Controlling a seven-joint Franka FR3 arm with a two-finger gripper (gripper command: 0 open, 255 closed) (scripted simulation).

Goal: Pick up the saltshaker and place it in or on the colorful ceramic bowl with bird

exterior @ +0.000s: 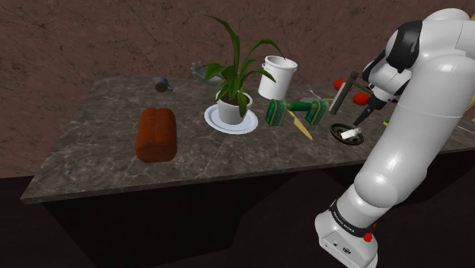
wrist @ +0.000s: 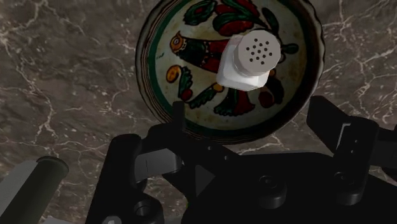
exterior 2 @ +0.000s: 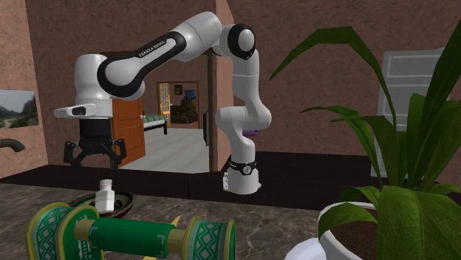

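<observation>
The white saltshaker (wrist: 250, 62) stands upright inside the colourful bowl (wrist: 149, 70), on its painted bird. My black gripper (wrist: 251, 121) hangs above the bowl's near rim, open, with its fingers (wrist: 178, 116) wide apart and touching nothing. In the second exterior view the gripper (exterior 2: 93, 154) sits a short way above the saltshaker (exterior 2: 106, 194) and the bowl (exterior 2: 124, 198). In the shoulder view the bowl (exterior: 340, 130) with the saltshaker (exterior: 351, 135) lies right of the table's middle, near the front edge, below the gripper (exterior: 365, 116).
A green spool-like object (exterior: 298, 112) lies just left of the bowl in the shoulder view. Further left are a white cup (exterior: 275, 76), a potted plant (exterior: 233, 106) on a white plate, a brown loaf (exterior: 155, 134) and a small grey item (exterior: 161, 84). A rough brown wall runs behind the marble table (exterior: 91, 164).
</observation>
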